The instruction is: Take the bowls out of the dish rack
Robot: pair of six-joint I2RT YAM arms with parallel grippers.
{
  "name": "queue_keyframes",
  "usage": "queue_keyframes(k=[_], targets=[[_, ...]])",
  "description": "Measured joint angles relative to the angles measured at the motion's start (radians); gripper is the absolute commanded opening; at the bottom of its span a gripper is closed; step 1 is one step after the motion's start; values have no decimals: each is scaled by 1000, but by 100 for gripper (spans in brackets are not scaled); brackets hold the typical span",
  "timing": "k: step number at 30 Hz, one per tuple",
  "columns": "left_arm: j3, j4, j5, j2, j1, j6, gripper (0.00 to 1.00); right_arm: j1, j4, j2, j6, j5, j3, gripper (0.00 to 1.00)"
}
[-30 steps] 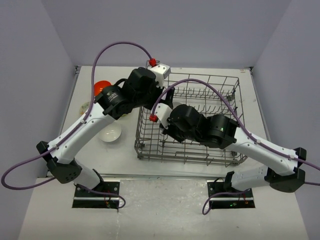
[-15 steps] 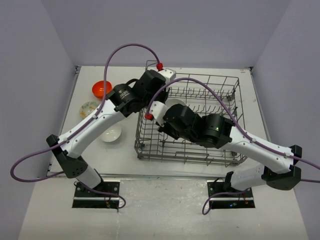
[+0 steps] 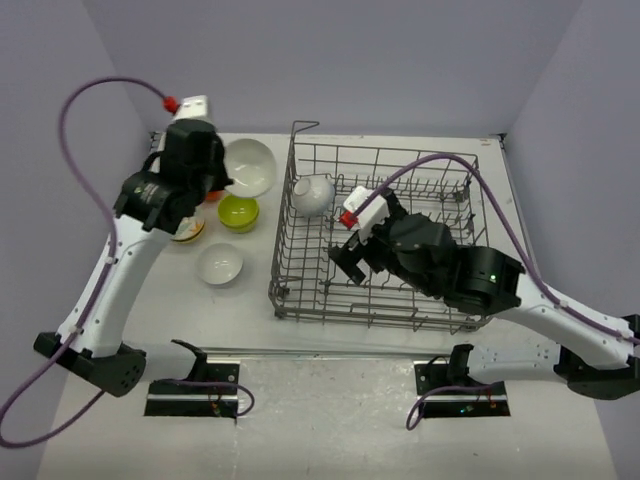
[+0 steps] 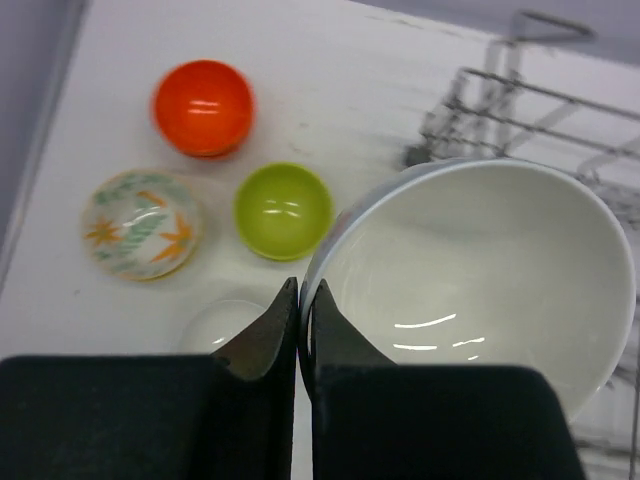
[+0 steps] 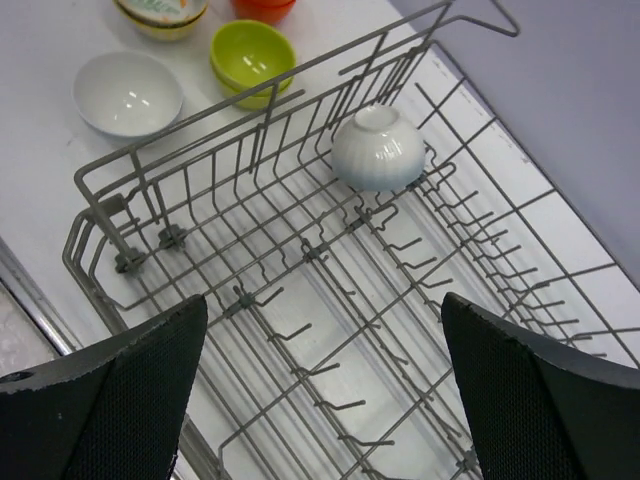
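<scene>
My left gripper is shut on the rim of a large white bowl, held in the air left of the dish rack; the top view shows this bowl above the table's far left. One small white bowl rests upside down in the rack's far left corner. My right gripper hangs open over the rack's bare tines, holding nothing. On the table lie an orange bowl, a lime bowl, a patterned bowl and a white bowl.
The rack's taller corner post rises at its far left, close to the held bowl. The bowls on the table cluster between the rack's left wall and the table's left edge. Purple cables loop above both arms.
My left arm has swung left out of the rack with the large white bowl gripped. My right gripper has opened and drawn back toward the rack's middle, leaving the small white bowl upside down.
</scene>
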Motion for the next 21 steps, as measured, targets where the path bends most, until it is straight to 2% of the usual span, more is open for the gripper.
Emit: queue_keyframes(k=[5,8,13,17,21], targets=[[-246,124,34,-191,443,-26,0,-20,53,-146,66,65,-45,99],[-426,190,139,-239,618,-40,0,-48,70,-188,122,94,-61,99],[-680,256,290,-217,647,-72,0,-143,86,-217,209,77,-108,99],[-755,266,311,-234,647,-83,0,-191,92,-218,244,51,-159,99],[-778,281,306,-334,648,-89,0,-203,92,-222,254,27,-187,99]])
